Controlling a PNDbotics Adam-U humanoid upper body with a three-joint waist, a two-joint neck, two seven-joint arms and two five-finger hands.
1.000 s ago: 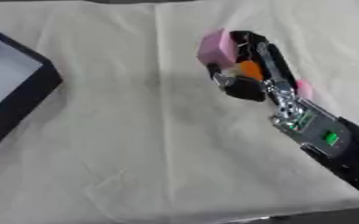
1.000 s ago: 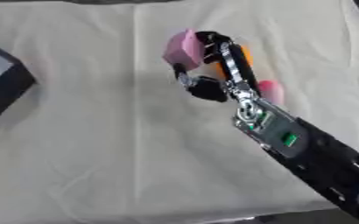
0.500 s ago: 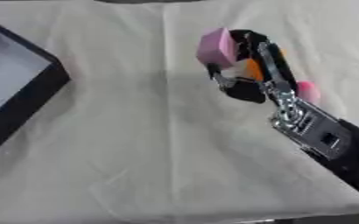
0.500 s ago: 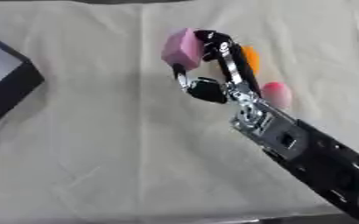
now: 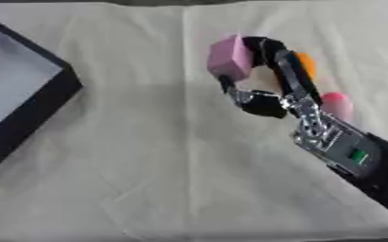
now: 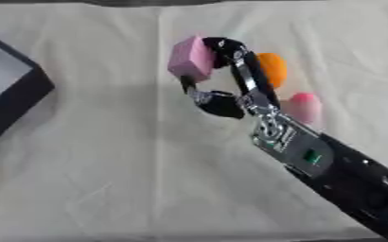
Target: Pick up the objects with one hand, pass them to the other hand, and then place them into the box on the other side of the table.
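Pinching the pink block (image 5: 229, 58) between curled right hand (image 5: 268, 80) fingers and thumb, I judge it light, maybe squashy; free faces suit handover.

Creased matt cloth (image 5: 147, 165), silvery metal arm (image 6: 276, 134)

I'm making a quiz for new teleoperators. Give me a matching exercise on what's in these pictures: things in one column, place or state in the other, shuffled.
Things:
1. pink block
2. orange object
3. black box
4. right hand

Places or states:
a. at the table's left edge
b. lying on the cloth behind the hand
c. pinched between fingers and thumb
d. curled around a block

Pairs: 1-c, 2-b, 3-a, 4-d
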